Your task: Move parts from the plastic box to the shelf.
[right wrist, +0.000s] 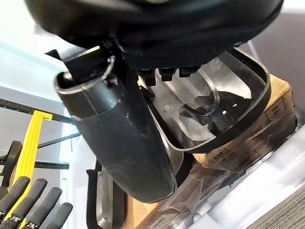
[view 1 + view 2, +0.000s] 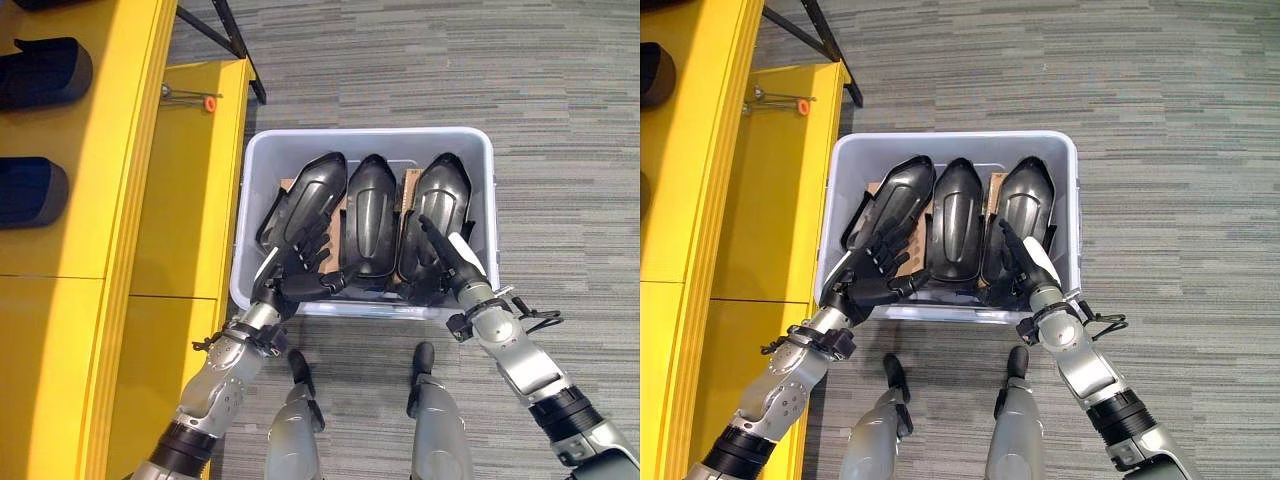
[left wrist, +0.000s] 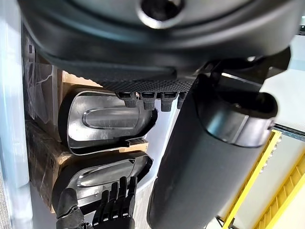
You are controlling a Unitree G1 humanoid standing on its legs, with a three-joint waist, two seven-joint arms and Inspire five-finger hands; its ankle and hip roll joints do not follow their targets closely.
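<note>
- I've got both robot hands in the box [image 2: 262, 180], three black parts inside.
- Left robot hand [image 2: 296, 262] spread on left part [image 2: 310, 190].
- Right robot hand [image 2: 448, 262] straight-fingered on right part [image 2: 440, 195].

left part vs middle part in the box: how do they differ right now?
The left part lies tilted, its top leaning toward the middle; the middle part lies straight along the plastic box. The left robot hand rests spread fingers on the left part; no robot hand is on the middle one. Both are glossy black shells of like shape, lying on cardboard.
</note>
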